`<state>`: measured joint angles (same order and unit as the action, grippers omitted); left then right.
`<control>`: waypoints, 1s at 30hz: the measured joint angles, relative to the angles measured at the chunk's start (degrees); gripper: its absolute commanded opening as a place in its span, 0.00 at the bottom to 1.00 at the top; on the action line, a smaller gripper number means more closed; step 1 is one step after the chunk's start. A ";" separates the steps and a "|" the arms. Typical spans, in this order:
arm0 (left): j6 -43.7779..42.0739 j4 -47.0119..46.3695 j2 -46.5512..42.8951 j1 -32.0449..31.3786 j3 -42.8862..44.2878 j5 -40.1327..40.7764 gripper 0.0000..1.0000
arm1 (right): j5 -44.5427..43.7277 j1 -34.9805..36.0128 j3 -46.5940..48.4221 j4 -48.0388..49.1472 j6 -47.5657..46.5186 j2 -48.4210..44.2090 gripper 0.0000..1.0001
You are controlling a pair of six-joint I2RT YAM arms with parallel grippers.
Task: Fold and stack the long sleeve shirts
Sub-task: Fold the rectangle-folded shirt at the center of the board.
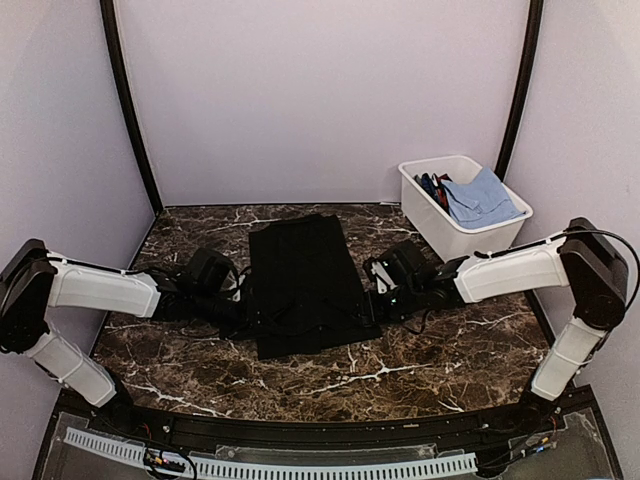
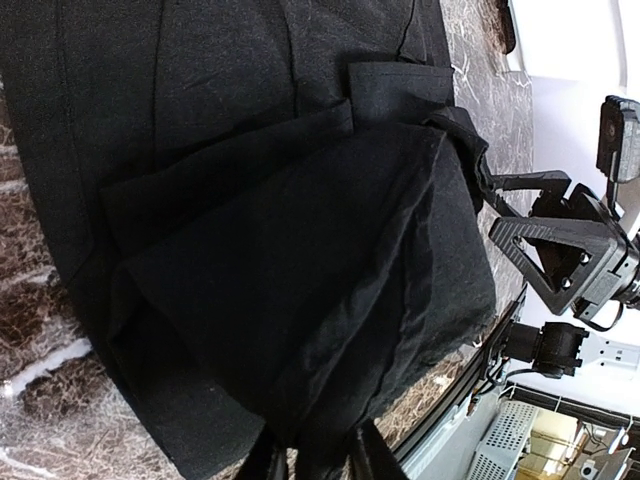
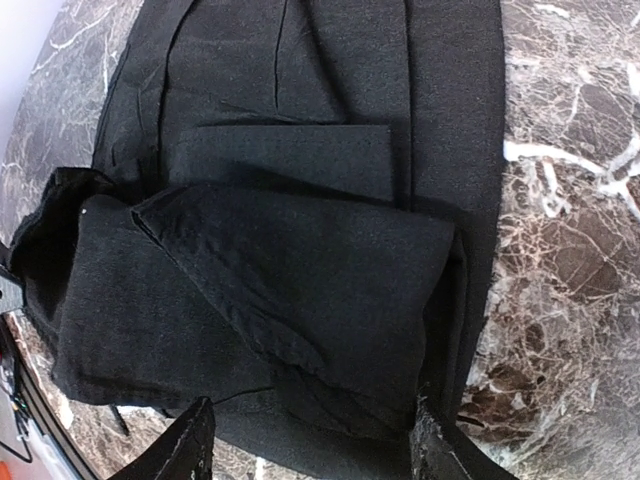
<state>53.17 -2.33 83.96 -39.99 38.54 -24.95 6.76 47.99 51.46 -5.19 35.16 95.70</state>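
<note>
One long sleeve shirt (image 1: 305, 285), plain black, lies folded into a long strip in the middle of the marble table. Its near end is turned up in thick layers (image 2: 280, 230). My left gripper (image 1: 236, 303) is at the strip's left edge. In the left wrist view its fingers (image 2: 315, 460) stand close together, with a bunched fold of the black cloth pinched between them. My right gripper (image 1: 381, 287) is at the strip's right edge. Its fingers (image 3: 315, 445) stand wide apart, straddling the folded layers (image 3: 300, 270) without closing on them.
A white bin (image 1: 430, 215) at the back right holds a blue garment (image 1: 485, 197) and some darker cloth. Purple walls close in the back and both sides. The table's black front rail (image 1: 320, 425) runs along the near edge.
</note>
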 measured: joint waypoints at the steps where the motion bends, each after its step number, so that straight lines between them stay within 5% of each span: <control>1: 0.02 0.00 0.02 0.00 0.00 0.15 0.17 | -0.37 0.13 0.37 -0.33 -0.39 0.42 0.60; 10: 0.00 0.24 0.02 -0.04 1.44 1.44 0.08 | -4.85 0.42 4.13 -2.34 -3.04 4.96 0.48; 19: -0.07 1.14 0.02 -0.02 3.15 3.96 0.01 | -9.68 0.42 11.74 -4.96 -5.01 7.39 0.00; 30: -0.66 2.40 4.13 6.84 9.53 6.60 0.00 | -14.29 -0.15 27.02 -9.68 -7.06 15.89 0.00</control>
<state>52.51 0.08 88.09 -33.15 48.07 -18.35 -7.53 47.83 78.48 -14.87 28.10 111.59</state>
